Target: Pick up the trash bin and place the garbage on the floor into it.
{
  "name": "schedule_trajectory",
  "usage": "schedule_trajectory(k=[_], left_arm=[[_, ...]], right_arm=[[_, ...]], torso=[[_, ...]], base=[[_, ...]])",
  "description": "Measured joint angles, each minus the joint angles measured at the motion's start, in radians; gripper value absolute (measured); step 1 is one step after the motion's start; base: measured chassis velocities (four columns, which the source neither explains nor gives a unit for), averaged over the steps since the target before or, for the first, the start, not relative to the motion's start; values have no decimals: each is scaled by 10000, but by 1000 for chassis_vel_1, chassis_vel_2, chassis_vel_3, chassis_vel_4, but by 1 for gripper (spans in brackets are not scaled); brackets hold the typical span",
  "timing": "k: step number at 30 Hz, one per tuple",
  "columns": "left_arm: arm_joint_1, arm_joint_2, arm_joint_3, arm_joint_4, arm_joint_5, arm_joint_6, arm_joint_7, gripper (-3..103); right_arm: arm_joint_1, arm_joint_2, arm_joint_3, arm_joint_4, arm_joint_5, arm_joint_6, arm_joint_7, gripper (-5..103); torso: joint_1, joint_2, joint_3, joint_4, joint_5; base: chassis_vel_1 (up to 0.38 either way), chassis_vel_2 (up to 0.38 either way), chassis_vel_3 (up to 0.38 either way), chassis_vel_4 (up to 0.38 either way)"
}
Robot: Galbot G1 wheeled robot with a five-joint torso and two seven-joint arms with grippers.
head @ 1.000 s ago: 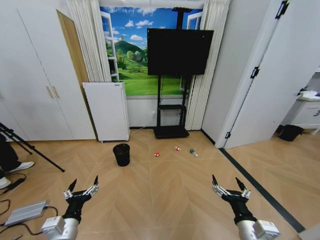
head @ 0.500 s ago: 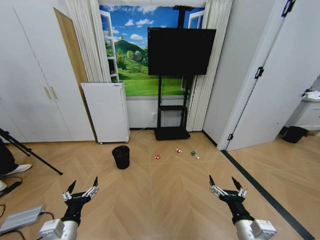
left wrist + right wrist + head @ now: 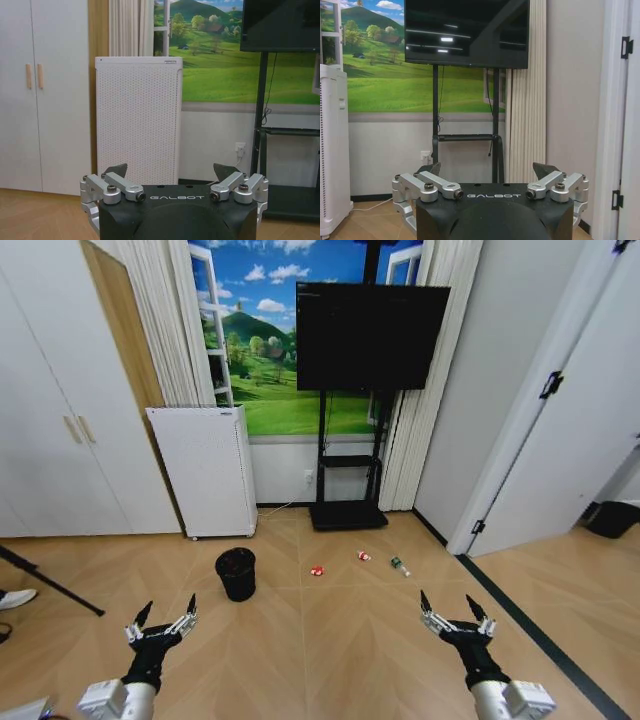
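Note:
The trash bin (image 3: pixel 237 573), a small black mesh wastebasket, stands upright on the chevron wood floor (image 3: pixel 330 640) ahead and a little left of centre. To its right lies the garbage in a loose row: a crumpled red-and-white wrapper (image 3: pixel 317 570), a small red-and-white piece (image 3: pixel 364 556) and a clear bottle with a green label (image 3: pixel 400 566). My left gripper (image 3: pixel 162 617) is open, held low at the lower left, well short of the bin. My right gripper (image 3: pixel 450 611) is open at the lower right, short of the bottle. Both hold nothing. The left gripper (image 3: pixel 170 172) and the right gripper (image 3: pixel 487 170) show spread fingers in the wrist views.
A white perforated appliance (image 3: pixel 205 472) stands against the back wall behind the bin. A TV on a black stand (image 3: pixel 349 512) is behind the garbage. A black strip (image 3: pixel 530 635) runs along the floor at the right by the doorway. A tripod leg (image 3: pixel 50 582) crosses the left.
The whole view has shifted closer to the back wall: the bin, garbage, appliance and TV appear larger and nearer. Both grippers keep their open pose.

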State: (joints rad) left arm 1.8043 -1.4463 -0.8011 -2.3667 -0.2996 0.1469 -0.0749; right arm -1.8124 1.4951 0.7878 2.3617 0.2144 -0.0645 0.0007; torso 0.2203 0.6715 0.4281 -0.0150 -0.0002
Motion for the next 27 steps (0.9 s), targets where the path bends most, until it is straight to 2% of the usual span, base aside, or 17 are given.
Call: schedule_trajectory(k=[3,4,5,9,12,13,15,16,18,19,20,21,22,23,25,26,27], left_arm=[[31,6,0,-17,-7,-1,-8,94],[32,12,2,-16,-10,-1,-10,94],[32,12,2,-16,-10,-1,-10,94],[12,12,3,-10,-15,-2,-15,94],[-12,5,4,18,-21,-2,-18,94],[-20,0,8,39,-21,-2,-18,94],[-26,-1,7,46,-20,-2,-18,94],[-37,1,8,53,-23,-2,-21,94],[-64,-7,6,62,-37,-1,-29,94],[-64,-7,6,62,-37,-1,-29,94],[-70,-17,5,70,-45,-2,-40,94],[-76,-31,4,106,-49,3,-49,94],[-76,-31,4,106,-49,3,-49,94],[-73,-33,2,110,-48,4,-53,94],[-74,-32,3,109,-49,5,-53,94],[-75,-32,3,110,-50,10,-56,94],[-85,-31,6,111,-54,14,-54,94]], right_arm=[[-1,11,-23,1,1,5,7,100],[-9,21,-28,-2,-1,12,17,100],[-9,21,-28,-2,-1,12,17,100],[-1,18,-38,-44,-37,31,50,100],[4,8,-24,-69,-59,52,55,100],[9,2,-22,-97,-65,55,55,100],[17,-2,-23,-104,-67,56,55,100],[19,-1,-24,-107,-69,58,55,100],[35,-11,-35,-145,-71,58,56,100],[35,-11,-35,-145,-71,58,56,100],[37,-25,-40,-158,-72,58,56,100],[34,-46,-42,-171,-74,62,60,100],[34,-46,-42,-171,-74,62,60,100],[43,-58,-44,-181,-74,69,61,100],[56,-72,-42,-205,-74,94,64,100],[70,-78,-45,-217,-76,128,64,100],[71,-83,-51,-227,-93,164,59,100]], torso=[[1,-2,1,6,6],[2,-1,1,-6,-8],[2,-1,1,-6,-8],[1,-1,1,6,7],[-3,1,-2,-1,-4],[-2,1,-2,0,10],[-2,0,0,5,7],[-2,1,-2,-5,-12],[-3,0,-1,-1,11],[-3,0,-1,-1,11],[-3,1,-1,4,9],[-3,1,-1,-6,-14],[-3,1,-1,-6,-14],[-3,0,-1,3,4],[-3,0,-1,0,10],[-3,1,-1,3,-2],[-3,1,-1,-4,-11]], base=[[-370,378,372,-361],[-359,360,366,-381],[-359,360,366,-381],[-354,358,356,-352],[-356,353,362,-344],[-325,352,342,-350],[-325,334,350,-350],[-342,334,350,-354],[-369,362,360,-349],[-369,354,355,-344],[-360,354,355,-342],[-358,348,370,-356],[-358,348,370,-356],[-358,372,331,-356],[-342,372,351,-358],[-386,344,351,-347],[-364,349,372,-347]])
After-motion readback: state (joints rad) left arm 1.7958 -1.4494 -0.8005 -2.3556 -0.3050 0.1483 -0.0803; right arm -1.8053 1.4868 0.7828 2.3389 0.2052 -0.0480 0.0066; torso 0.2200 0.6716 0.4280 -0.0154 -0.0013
